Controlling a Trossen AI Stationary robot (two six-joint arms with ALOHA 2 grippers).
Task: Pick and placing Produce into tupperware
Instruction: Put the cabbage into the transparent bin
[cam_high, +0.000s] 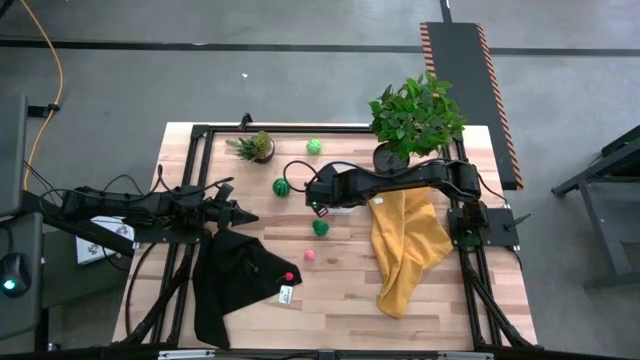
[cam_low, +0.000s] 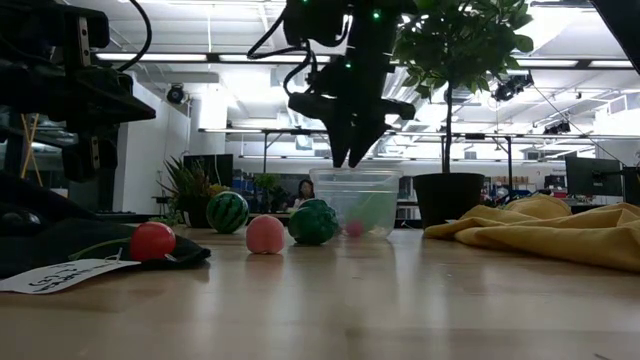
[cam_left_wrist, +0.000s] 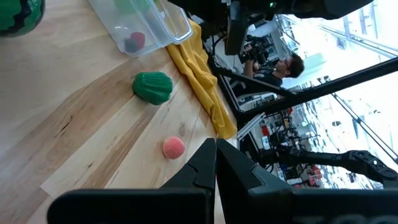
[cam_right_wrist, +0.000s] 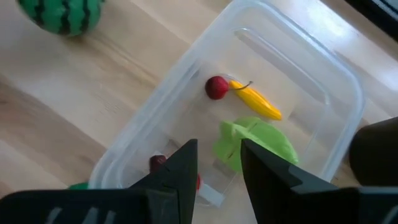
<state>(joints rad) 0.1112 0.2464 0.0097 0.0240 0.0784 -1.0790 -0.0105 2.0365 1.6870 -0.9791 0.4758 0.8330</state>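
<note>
Right now the right gripper (cam_right_wrist: 216, 163) hangs directly above the tupperware (cam_right_wrist: 339, 81), its fingers parted by a narrow gap and holding nothing. Inside the clear tupperware lie a yellow piece (cam_right_wrist: 255, 101) touching a small red ball (cam_right_wrist: 216, 87), a leafy light-green piece (cam_right_wrist: 261, 140) just beneath the fingers, and another small red piece (cam_right_wrist: 158, 162) near one wall. In the low view the same gripper (cam_low: 350, 155) hovers just over the container's rim (cam_low: 355, 178).

Around the tupperware on the wooden counter (cam_high: 340, 290): a striped melon (cam_high: 282, 186) sits just beside it toward the left arm, a green ball (cam_high: 314, 147) lies farther back near the small spiky potted plant (cam_high: 256, 147), and a dark-green ridged piece (cam_high: 320, 228) rests close in front of it, with a pink ball (cam_high: 309, 255) a little farther out. A red ball (cam_high: 290, 276) lies on the black cloth (cam_high: 232, 275), beside a white label (cam_high: 285, 294). The yellow cloth (cam_high: 408, 245) is spread next to the tupperware on the right arm's side, below the larger potted plant (cam_high: 415, 112).

The left gripper (cam_high: 238, 216) waits at the black cloth's upper edge, fingers pressed together and empty (cam_left_wrist: 215, 163).
</note>
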